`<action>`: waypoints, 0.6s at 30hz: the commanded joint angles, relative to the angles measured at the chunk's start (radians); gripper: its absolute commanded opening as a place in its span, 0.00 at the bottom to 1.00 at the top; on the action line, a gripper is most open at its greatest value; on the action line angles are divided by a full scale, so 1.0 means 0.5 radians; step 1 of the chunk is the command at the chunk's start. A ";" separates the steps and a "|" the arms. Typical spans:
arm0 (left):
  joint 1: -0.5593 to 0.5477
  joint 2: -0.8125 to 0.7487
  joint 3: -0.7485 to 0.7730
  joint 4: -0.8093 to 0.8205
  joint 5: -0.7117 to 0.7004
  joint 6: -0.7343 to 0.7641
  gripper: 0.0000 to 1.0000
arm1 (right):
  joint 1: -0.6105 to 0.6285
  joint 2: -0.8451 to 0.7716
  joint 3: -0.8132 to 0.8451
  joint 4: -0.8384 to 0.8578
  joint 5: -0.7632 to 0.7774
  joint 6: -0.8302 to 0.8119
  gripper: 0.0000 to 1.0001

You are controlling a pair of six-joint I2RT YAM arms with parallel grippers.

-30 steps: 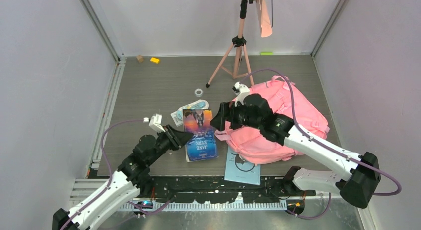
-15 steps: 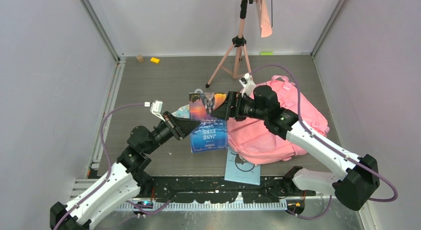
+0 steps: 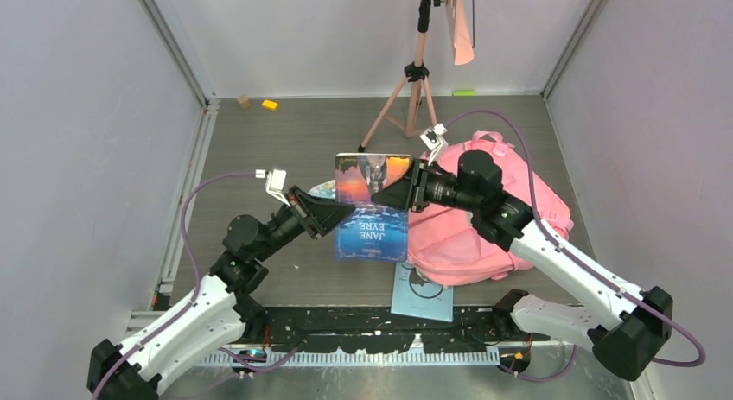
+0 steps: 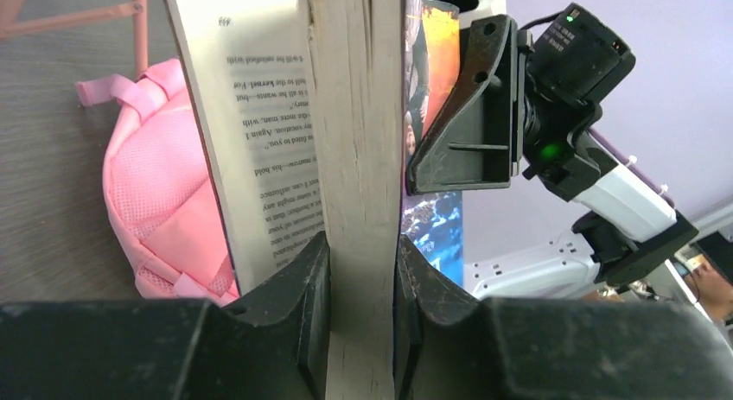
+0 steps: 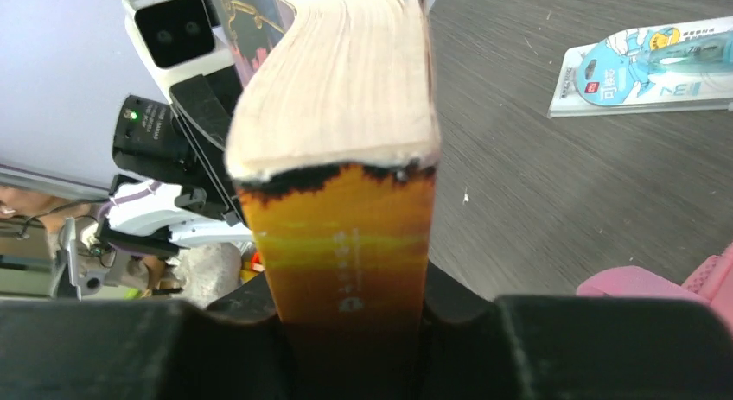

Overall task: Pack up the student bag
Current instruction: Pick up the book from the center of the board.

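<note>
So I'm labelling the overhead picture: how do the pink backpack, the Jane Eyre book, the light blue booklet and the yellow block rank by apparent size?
1. Pink backpack, clearly largest.
2. Jane Eyre book, though it is lifted toward the camera, which inflates it.
3. Light blue booklet, partly under the backpack, so its place against the book is unsure.
4. Yellow block, smallest.

A pink tripod [image 3: 413, 80] stands behind; a yellow block [image 3: 270, 105] lies far left.

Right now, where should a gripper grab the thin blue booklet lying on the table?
Grip the booklet by its near short edge, coming in low from the robot's side. It lies flat and thin, and its far end sits against or under the pink backpack, so only the near end looks free to pinch.
</note>
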 commanded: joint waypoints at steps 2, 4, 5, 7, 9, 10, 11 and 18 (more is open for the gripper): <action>-0.017 -0.215 0.277 -0.218 -0.085 0.236 0.50 | 0.011 -0.153 0.079 0.012 0.077 0.005 0.01; -0.017 -0.274 0.335 -0.515 -0.172 0.355 0.79 | 0.011 -0.204 0.088 0.013 0.058 -0.018 0.00; -0.017 -0.292 0.352 -0.614 -0.203 0.402 0.88 | 0.011 -0.230 0.094 0.019 0.044 -0.025 0.00; -0.017 -0.300 0.394 -0.756 -0.209 0.477 0.99 | 0.011 -0.252 0.114 0.043 -0.016 -0.031 0.00; -0.018 -0.258 0.436 -0.821 -0.140 0.490 1.00 | 0.011 -0.260 0.148 0.057 -0.080 -0.032 0.01; -0.017 -0.220 0.452 -0.830 -0.079 0.486 1.00 | 0.011 -0.263 0.158 0.061 -0.119 -0.031 0.00; -0.017 -0.181 0.470 -0.828 -0.015 0.482 1.00 | 0.010 -0.266 0.179 0.061 -0.134 -0.032 0.00; -0.017 0.024 0.478 -0.704 0.157 0.383 1.00 | 0.010 -0.298 0.266 0.136 -0.290 -0.041 0.01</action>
